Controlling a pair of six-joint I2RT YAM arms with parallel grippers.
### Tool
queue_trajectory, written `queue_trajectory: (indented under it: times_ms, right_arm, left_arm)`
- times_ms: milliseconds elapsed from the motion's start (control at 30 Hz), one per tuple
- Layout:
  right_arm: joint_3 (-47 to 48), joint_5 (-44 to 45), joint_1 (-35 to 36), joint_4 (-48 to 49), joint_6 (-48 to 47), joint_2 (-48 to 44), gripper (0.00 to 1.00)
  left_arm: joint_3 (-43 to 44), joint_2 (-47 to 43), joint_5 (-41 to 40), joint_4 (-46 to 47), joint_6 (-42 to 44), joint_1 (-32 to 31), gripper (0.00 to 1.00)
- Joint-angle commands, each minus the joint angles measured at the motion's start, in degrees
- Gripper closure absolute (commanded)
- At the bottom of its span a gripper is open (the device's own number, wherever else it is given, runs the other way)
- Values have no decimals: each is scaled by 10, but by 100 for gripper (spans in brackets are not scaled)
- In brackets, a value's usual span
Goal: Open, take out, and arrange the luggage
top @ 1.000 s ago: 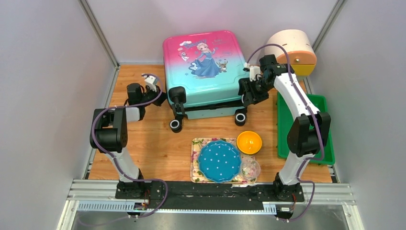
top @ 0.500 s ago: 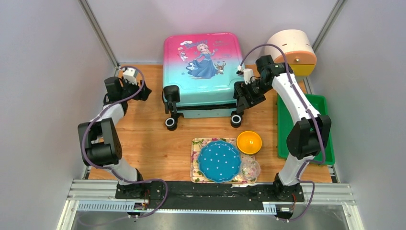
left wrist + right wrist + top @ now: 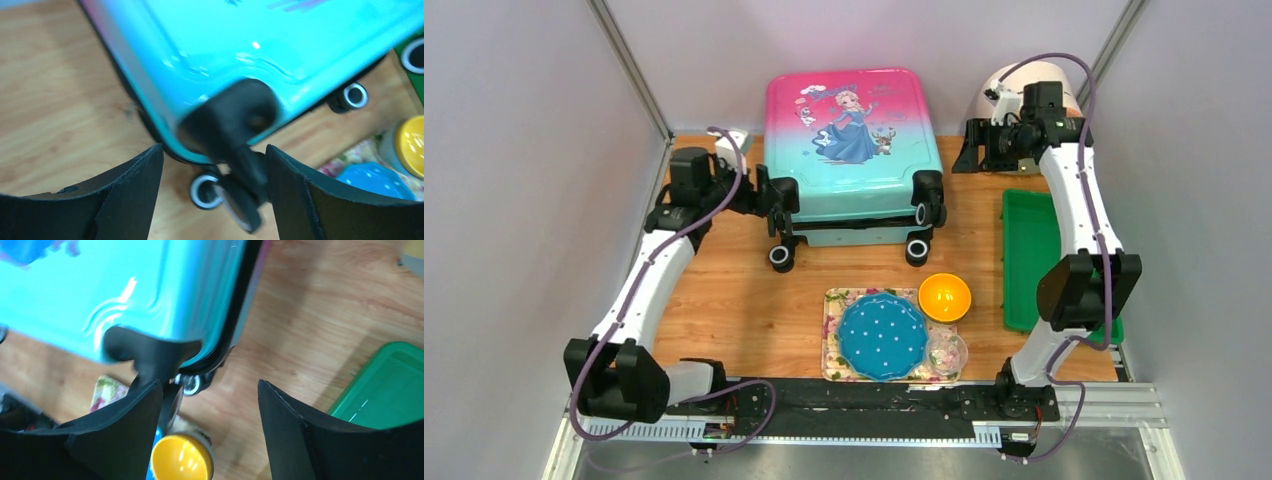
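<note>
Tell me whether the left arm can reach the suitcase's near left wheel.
Probably yes: the left gripper is open, and the luggage's black corner wheel mount sits between its jaws with nothing in the way.

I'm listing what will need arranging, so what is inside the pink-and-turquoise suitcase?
Nothing inside shows. The luggage lies flat, printed shell up, both halves together with only a dark seam between them. The shell covers the whole interior, so its contents cannot be told.

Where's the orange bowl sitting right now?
In the top view, the orange bowl sits right of centre, beside the far right corner of the floral tray, in front of the wheels of the luggage and left of the green tray.
</note>
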Motion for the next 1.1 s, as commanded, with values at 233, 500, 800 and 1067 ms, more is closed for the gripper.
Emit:
queue_trajectory:
  times_ms: [233,500,800,1067]
  right_arm:
    - [-53,162,22,190,81,120,46]
    - [-71,106,89,261,87,182,51]
    - [-50,23,195,340,131,231,51]
    - [73,3,276,366,186,314,50]
  left_arm:
    - [-11,20,-264,-113,-68,-169,17]
    - [-30,10,-335,-114,-84,-157,85]
    - [-69,-57,-334,-154,-116,-47,100]
    - [-100,-133,-363,-139,-99,-16,100]
